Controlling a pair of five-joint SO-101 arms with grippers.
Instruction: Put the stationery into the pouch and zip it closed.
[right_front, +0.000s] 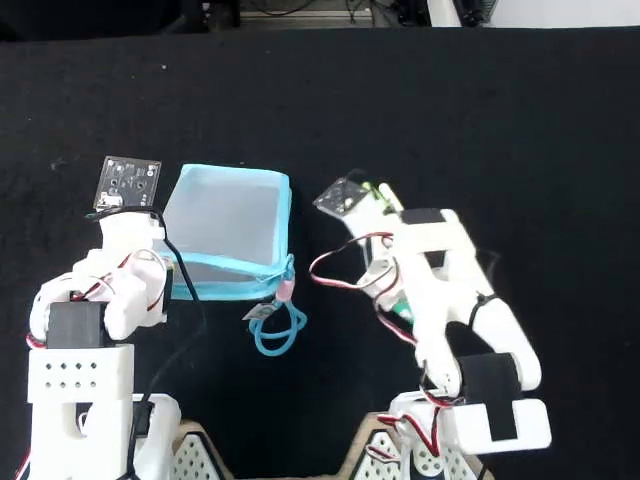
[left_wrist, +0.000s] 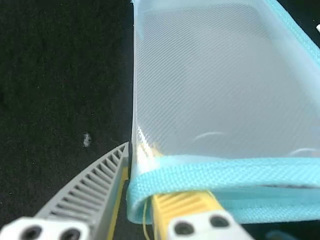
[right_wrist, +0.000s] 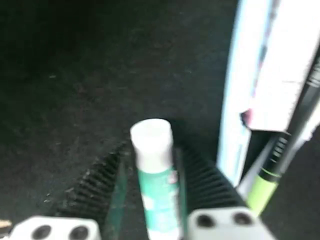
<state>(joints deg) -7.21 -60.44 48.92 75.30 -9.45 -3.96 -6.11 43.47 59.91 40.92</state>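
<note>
loading looks like the step in hand: nearest the arm bases, the right gripper (right_wrist: 152, 150) is clamped on a glue stick (right_wrist: 156, 200), its two ribbed fingers pressed against the green body with the white cap poking out ahead of them. it sits over the black table (right_front: 500, 120), off to the right of the pouch (right_front: 225, 215) and apart from it. across from it, the left gripper (left_wrist: 134, 155) has its fingers drawn close on the pouch's near left corner, the grey finger outside and the yellow-faced one tucked under the blue hem, so the fabric is pinched between them (a steadying hold, i judge, to keep the mouth from sliding). the zipper pull (right_front: 278, 325) with its blue cord loop lies at the near right end of the hem, which suggests the mouth is unzipped, though how wide it gapes i cannot tell. the next move calls for carrying the glue stick across to that near edge, lining it up with the opening and letting go only once the cap is past the hem. beyond the gripper, a green-and-black pen (right_wrist: 267, 180) lies on the table, not yet packed.
</note>
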